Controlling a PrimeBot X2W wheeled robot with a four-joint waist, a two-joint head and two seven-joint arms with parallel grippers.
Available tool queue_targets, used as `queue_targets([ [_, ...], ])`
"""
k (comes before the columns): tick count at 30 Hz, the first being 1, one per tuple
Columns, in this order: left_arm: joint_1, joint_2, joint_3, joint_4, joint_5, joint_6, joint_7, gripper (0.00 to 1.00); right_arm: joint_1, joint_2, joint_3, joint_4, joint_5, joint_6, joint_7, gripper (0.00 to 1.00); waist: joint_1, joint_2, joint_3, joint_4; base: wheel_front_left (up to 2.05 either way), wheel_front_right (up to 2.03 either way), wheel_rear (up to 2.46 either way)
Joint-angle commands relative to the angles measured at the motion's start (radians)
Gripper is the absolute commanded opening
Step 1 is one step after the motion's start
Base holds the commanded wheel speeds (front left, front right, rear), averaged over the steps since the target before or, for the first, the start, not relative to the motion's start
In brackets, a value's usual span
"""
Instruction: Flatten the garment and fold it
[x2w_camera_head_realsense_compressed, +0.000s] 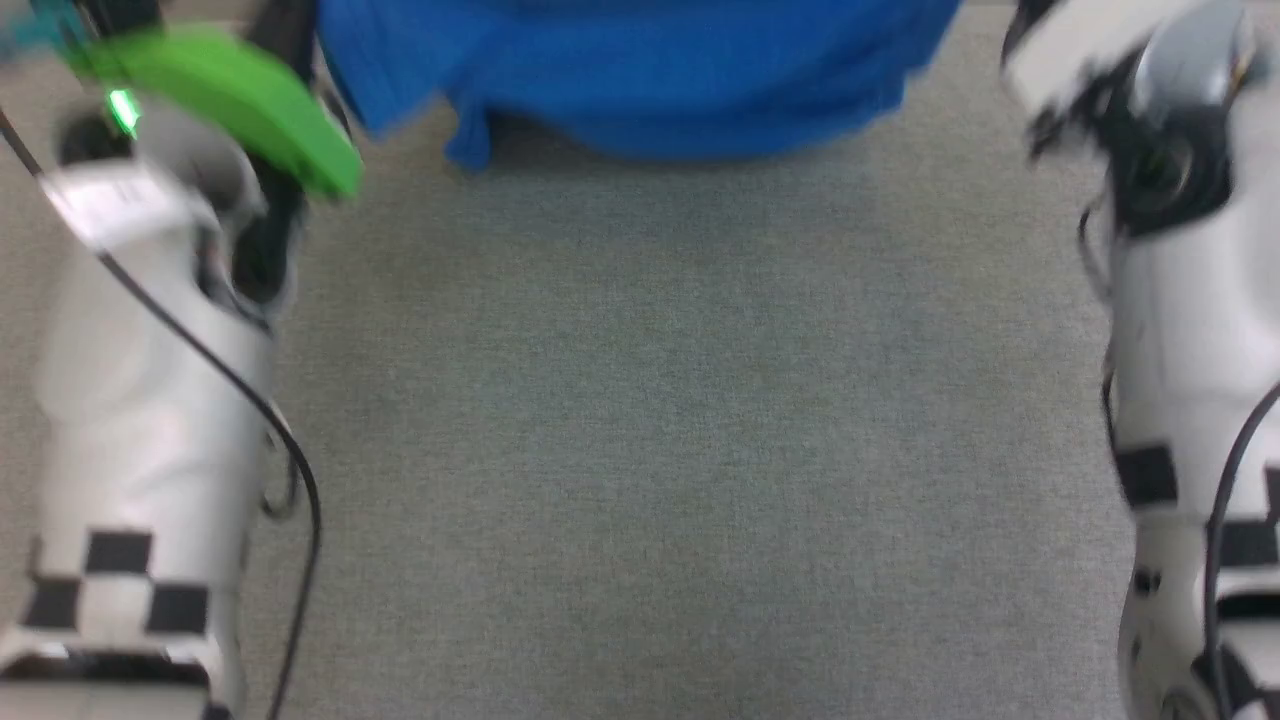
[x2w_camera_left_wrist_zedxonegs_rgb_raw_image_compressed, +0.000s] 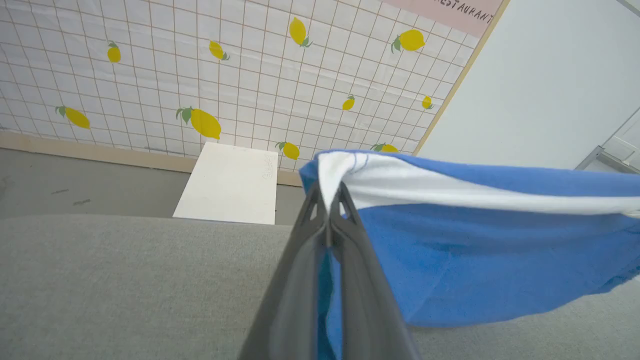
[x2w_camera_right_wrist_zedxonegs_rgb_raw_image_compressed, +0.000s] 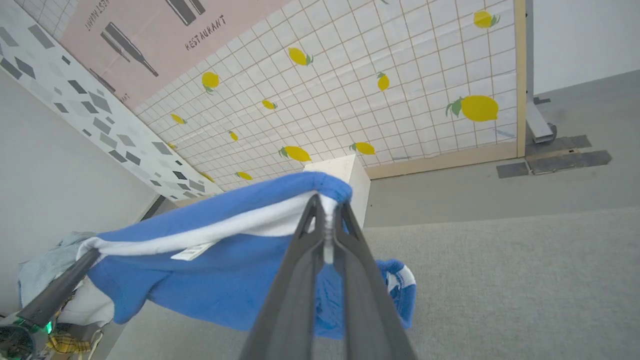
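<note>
**Over the grey table: shorts strung between both grippers**

Left gripper (x2w_camera_left_wrist_zedxonegs_rgb_raw_image_compressed: 330, 192): fingers clamped on one top corner of the shorts (x2w_camera_left_wrist_zedxonegs_rgb_raw_image_compressed: 475, 260), biting where the white band meets the blue. Right gripper (x2w_camera_right_wrist_zedxonegs_rgb_raw_image_compressed: 326, 205): pinched tight on the opposite top corner, on the same white band. Between the two the band runs fairly straight. The blue body sags loose beneath it, and a small label (x2w_camera_right_wrist_zedxonegs_rgb_raw_image_compressed: 192, 251) dangles from the band. The lower hem is just above the table (x2w_camera_head_realsense_compressed: 640, 450) or brushing it; cannot tell which.

Handling, as I judge it: light, limp, stretchy knit. It will drape rather than hold shape. The band corners are the sound place to hold, since thicker cloth there should resist slipping. Pulled too hard, the band would likely stretch instead of flattening.

Room: wide bare table in front of the robot, ample for laying the shorts down. Past the far table edge is the floor, with a white box (x2w_camera_left_wrist_zedxonegs_rgb_raw_image_compressed: 230, 182) just beyond and then a lemon-tiled wall (x2w_camera_left_wrist_zedxonegs_rgb_raw_image_compressed: 200, 75). A heap of other cloth (x2w_camera_right_wrist_zedxonegs_rgb_raw_image_compressed: 45, 265) lies beyond the left gripper and is best kept clear of.
</note>
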Motion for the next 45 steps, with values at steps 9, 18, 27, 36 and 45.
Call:
queue_targets([
  [9,0.362,0.002,-0.074,-0.071,-0.178,-0.007,-0.117,0.00,0.456,-0.003,0.029,-0.166,0.156,-0.002,0.009,0.00,-0.0002,0.0000,-0.123,0.016,0.00,0.00,0.00],
  [18,0.735,0.005,-0.090,-0.200,-0.273,0.043,-0.051,0.00,0.917,-0.003,-0.017,-0.423,0.154,-0.002,0.165,0.00,-0.0002,0.0000,-0.233,0.027,0.00,0.00,0.00],
  [27,1.017,0.084,-0.104,-0.403,-0.314,0.219,0.163,0.00,1.173,-0.003,-0.080,-0.601,0.134,-0.002,0.330,0.00,-0.0002,0.0000,-0.278,0.037,0.00,0.00,0.00],
  [36,1.036,0.095,-0.064,-0.596,-0.335,0.260,0.167,0.00,1.167,-0.003,-0.089,-0.691,0.142,-0.002,0.349,0.00,-0.0002,0.0000,-0.264,0.039,0.00,0.00,0.00],
  [45,0.611,0.102,-0.102,-0.456,-0.274,0.196,0.217,0.00,0.859,-0.003,-0.090,-0.627,0.007,-0.002,0.310,0.00,-0.0002,0.0000,-0.105,0.023,0.00,0.00,0.00],
])
